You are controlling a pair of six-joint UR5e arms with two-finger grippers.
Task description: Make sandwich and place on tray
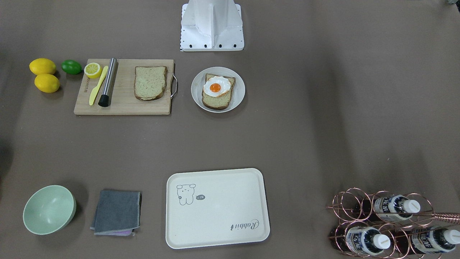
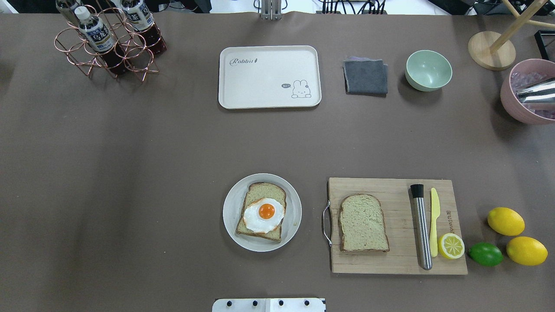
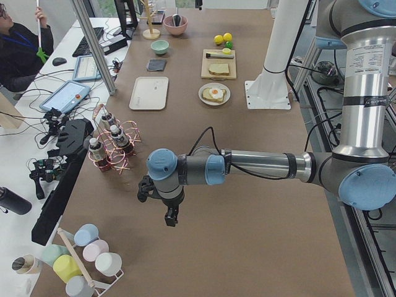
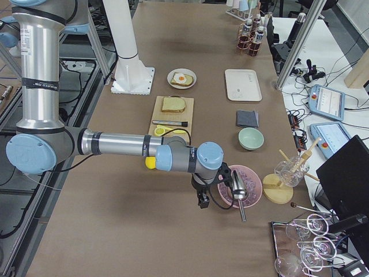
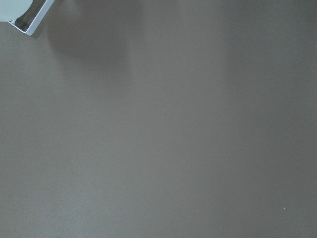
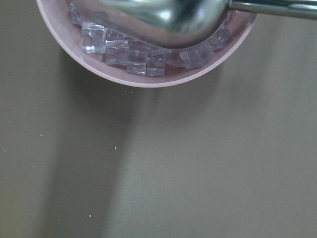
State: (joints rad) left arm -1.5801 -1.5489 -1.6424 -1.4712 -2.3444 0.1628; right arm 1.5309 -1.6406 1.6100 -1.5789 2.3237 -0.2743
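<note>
As stacking is pending, the egg slice (image 2: 265, 193) and bare slice (image 2: 363, 223) are laid apart; finger spacing of left gripper (image 3: 171, 218) and right gripper (image 4: 203, 200) cannot be told.

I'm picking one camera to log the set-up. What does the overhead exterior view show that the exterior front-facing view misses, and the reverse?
Only overhead: the pink bowl of ice with a metal scoop, and a wooden stand. Only front-facing: the upright column of the white robot base. Both: the tray, the plate with an egg-topped slice, and the second slice on the cutting board.
</note>
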